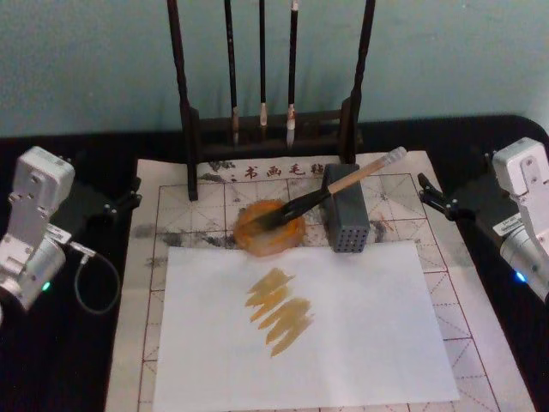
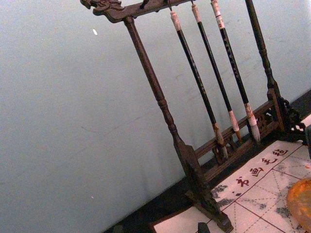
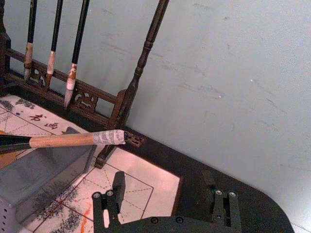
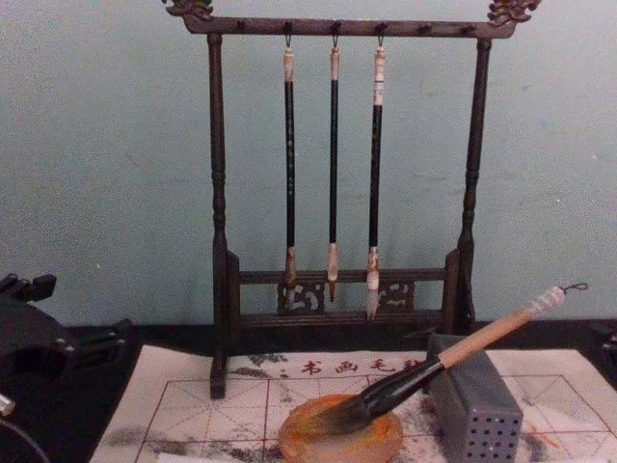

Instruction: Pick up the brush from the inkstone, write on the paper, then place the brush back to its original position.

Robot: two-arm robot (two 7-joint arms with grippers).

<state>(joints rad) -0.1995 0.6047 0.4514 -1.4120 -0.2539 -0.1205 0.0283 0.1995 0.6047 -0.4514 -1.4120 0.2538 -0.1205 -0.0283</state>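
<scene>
The left gripper (image 1: pixel 130 194) rests out on the left side. Its two black fingers are apart and hold nothing. Its white wrist (image 1: pixel 34 225) sits behind it, closer to the robot. The right gripper (image 1: pixel 429 190) rests straight across from it, fingers (image 3: pixel 116 187) spread wide, nothing between them.

You face a calligraphy practice corner; brush rack (image 1: pixel 270 129) at twelve o'clock against a bare teal wall (image 1: pixel 86 60); gridded paper (image 1: pixel 184 206) spread over the black table (image 1: pixel 86 369).
</scene>
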